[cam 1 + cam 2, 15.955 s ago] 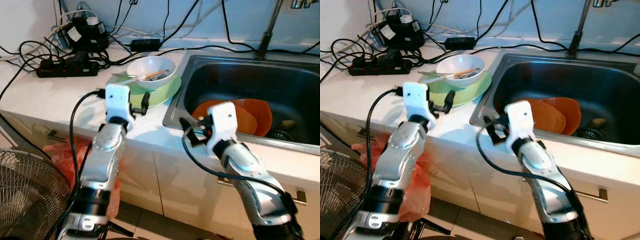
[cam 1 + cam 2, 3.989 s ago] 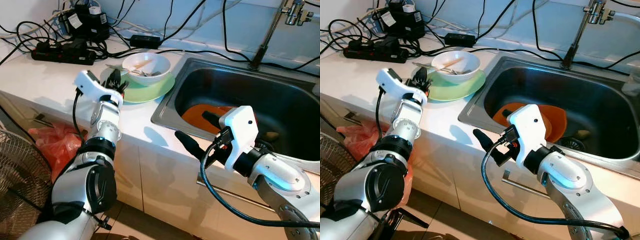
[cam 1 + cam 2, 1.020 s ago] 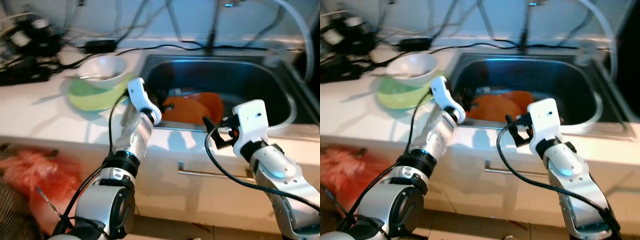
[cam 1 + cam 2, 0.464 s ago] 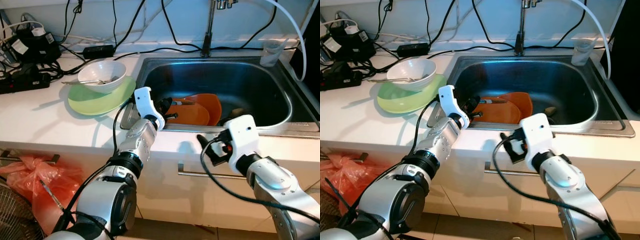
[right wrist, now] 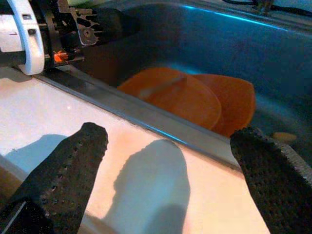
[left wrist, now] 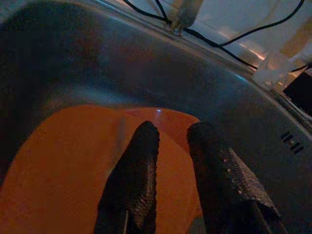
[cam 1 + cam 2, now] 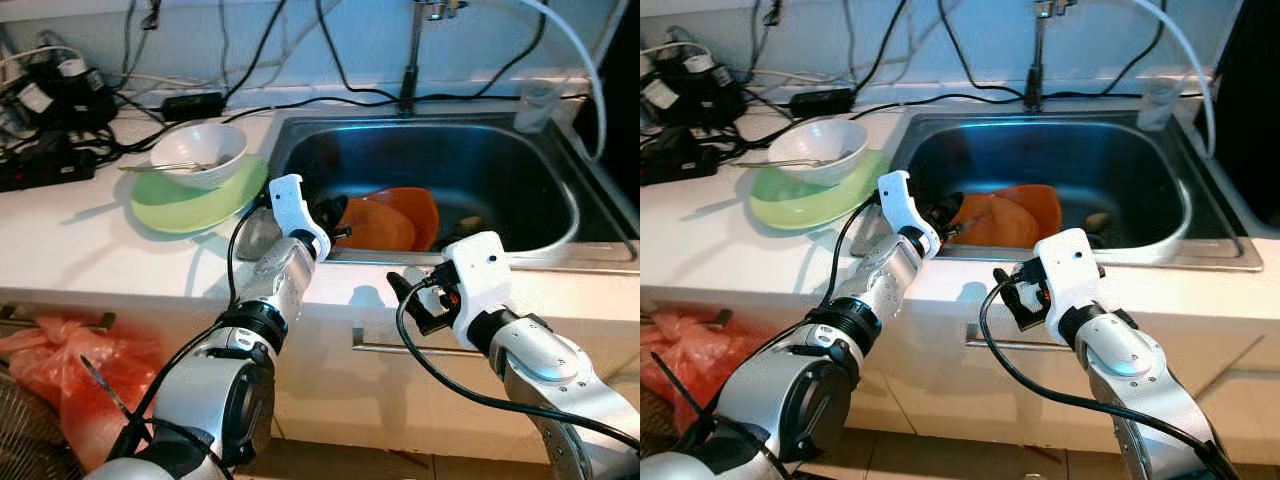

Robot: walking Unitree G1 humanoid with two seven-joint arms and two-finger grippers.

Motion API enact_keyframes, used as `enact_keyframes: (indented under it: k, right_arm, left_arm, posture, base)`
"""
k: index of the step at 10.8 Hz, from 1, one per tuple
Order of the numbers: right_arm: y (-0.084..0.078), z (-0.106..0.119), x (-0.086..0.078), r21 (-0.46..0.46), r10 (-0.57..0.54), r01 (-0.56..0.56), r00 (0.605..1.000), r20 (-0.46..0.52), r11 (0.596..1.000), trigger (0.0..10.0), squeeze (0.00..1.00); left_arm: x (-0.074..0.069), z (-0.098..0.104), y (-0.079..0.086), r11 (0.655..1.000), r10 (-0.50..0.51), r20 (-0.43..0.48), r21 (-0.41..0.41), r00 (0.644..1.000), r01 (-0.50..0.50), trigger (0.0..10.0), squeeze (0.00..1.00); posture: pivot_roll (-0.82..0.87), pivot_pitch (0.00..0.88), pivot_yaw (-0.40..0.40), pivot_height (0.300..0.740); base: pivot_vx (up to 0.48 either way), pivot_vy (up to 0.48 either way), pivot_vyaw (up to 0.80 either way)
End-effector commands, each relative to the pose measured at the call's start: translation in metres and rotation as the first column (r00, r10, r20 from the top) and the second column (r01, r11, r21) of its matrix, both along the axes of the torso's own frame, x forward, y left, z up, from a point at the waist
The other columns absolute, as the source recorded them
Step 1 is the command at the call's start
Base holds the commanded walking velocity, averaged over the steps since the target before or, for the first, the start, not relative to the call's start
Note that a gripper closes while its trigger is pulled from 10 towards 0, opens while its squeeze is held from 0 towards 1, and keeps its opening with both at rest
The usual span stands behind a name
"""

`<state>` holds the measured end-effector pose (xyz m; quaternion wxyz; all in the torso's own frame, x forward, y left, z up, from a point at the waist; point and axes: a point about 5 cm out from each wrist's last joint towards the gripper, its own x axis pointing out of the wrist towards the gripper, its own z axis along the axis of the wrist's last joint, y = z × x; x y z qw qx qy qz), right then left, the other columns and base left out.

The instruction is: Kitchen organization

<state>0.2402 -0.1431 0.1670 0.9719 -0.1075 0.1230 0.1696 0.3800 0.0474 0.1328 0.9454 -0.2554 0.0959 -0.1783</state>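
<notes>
Your left gripper (image 7: pixel 335 213) blocks the near-left edge of the two orange plates (image 7: pixel 385 222) in the steel sink (image 7: pixel 520 150), and the small object by the drain (image 7: pixel 470 224) is too dim to identify. In the left wrist view the plates (image 6: pixel 63 165) blur into one orange mass.

The left gripper reaches over the sink's near-left rim, just above the plates; its fingers (image 6: pixel 134 180) sit close together with a narrow gap, nothing between them, and you cannot tell whether they touch the plate. Your right gripper (image 7: pixel 410 300) hangs at the counter's near edge, right of the left one, fingers (image 5: pixel 63 161) spread wide and holding nothing, over the white countertop (image 5: pixel 146 180).

On the white counter (image 7: pixel 90 250) left of the sink, a white bowl (image 7: pixel 198 152) with cutlery sits on a green plate (image 7: pixel 190 208). Black cables and a power strip (image 7: pixel 45 165) crowd the far left corner. A faucet (image 7: pixel 410 60) rises behind the sink, a clear cup (image 7: pixel 537 104) at the far right. A red plastic bag (image 7: pixel 70 370) lies below the counter on the left.
</notes>
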Motion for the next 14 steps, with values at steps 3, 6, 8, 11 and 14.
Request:
enact_keyframes:
  k: [3,6,8,11,14]
  right_arm:
    - [0.007,0.002,-0.001,0.006,0.039,-0.039,0.999,0.004,0.999,10.0,0.0]
    - [0.009,0.002,0.001,0.004,0.052,-0.052,0.999,0.003,0.999,10.0,0.0]
    - [0.009,0.001,0.001,0.001,0.057,-0.057,0.998,0.0,0.998,10.0,0.0]
    - [0.01,0.0,0.002,-0.001,0.07,-0.07,0.998,-0.002,0.998,10.0,0.0]
    - [0.009,-0.001,0.002,-0.007,0.079,-0.079,0.997,-0.009,0.997,10.0,0.0]
  left_arm:
    - [-0.001,0.0,-0.01,1.0,-0.017,-0.03,-0.027,0.999,0.016,10.0,1.0]
    - [0.005,0.013,-0.005,0.999,0.012,0.019,-0.034,1.0,-0.012,10.0,1.0]
    - [0.016,0.049,0.007,0.996,0.082,0.164,-0.04,0.983,-0.076,10.0,1.0]
    - [0.018,0.056,0.019,0.992,0.121,0.198,-0.052,0.973,-0.113,10.0,1.0]
    - [0.015,0.072,0.047,0.949,0.257,0.358,0.084,0.898,-0.305,10.0,1.0]
  posture:
    - [-0.29,0.0,0.113,0.74]
    - [-0.28,0.0,0.106,0.74]
    - [-0.27,0.0,0.1,0.74]
    - [-0.26,0.0,0.091,0.74]
    - [-0.25,0.0,0.078,0.74]
  base:
    - [0.0,0.0,0.0]
    - [0.0,0.0,0.0]
    - [0.0,0.0,0.0]
    - [0.0,0.0,0.0]
    - [0.0,0.0,0.0]
